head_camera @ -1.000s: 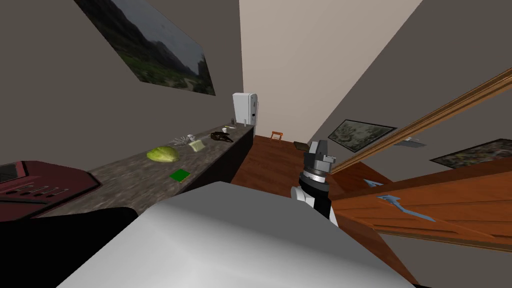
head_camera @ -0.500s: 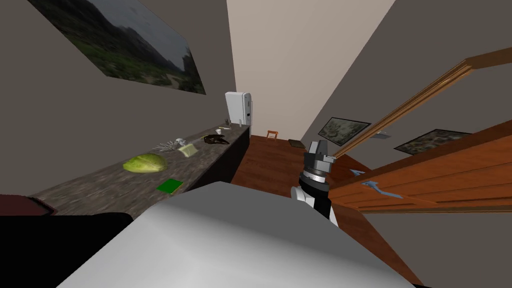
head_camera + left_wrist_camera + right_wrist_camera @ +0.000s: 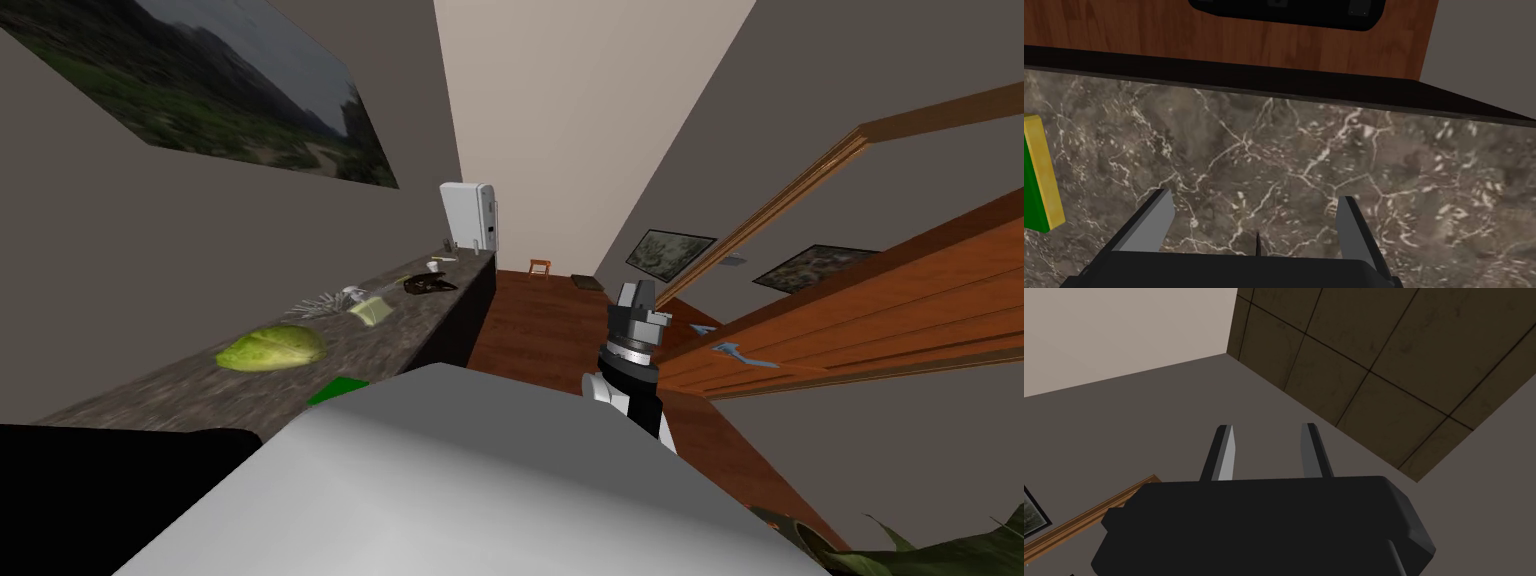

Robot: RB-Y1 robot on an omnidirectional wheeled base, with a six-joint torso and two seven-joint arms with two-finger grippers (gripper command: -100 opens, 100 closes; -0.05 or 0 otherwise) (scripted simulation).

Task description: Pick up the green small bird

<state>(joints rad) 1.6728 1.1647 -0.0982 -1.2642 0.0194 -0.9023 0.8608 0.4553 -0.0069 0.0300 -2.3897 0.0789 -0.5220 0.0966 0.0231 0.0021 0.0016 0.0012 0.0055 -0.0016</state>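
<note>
Counter: a dark marble counter (image 3: 1304,160) runs along the left wall, from near to far.
Container: a small white cup-like thing (image 3: 433,266) stands near the far end of the counter; what is in it I cannot see.
Bird: too small to tell for sure. A small pale green thing (image 3: 370,310) lies about halfway along the counter, just beside a spiky white thing (image 3: 322,300); a dark thing (image 3: 430,285) lies farther.
Near things: a leafy green lump (image 3: 270,348), then a flat green block (image 3: 335,389) with a yellow side at the near right edge.
Left gripper (image 3: 1255,196): it hangs over bare marble, fingers wide apart and holding nothing. The block is near it, not between the fingers.
Right gripper (image 3: 1267,427): it is raised at the right, well apart from the counter, with a narrow gap between the fingers and nothing in it.
Change: I have moved forward along the counter. The dark red appliance of one second ago is gone from the near left, the counter things sit nearer, and plant leaves (image 3: 900,550) now show at the near right.
</note>
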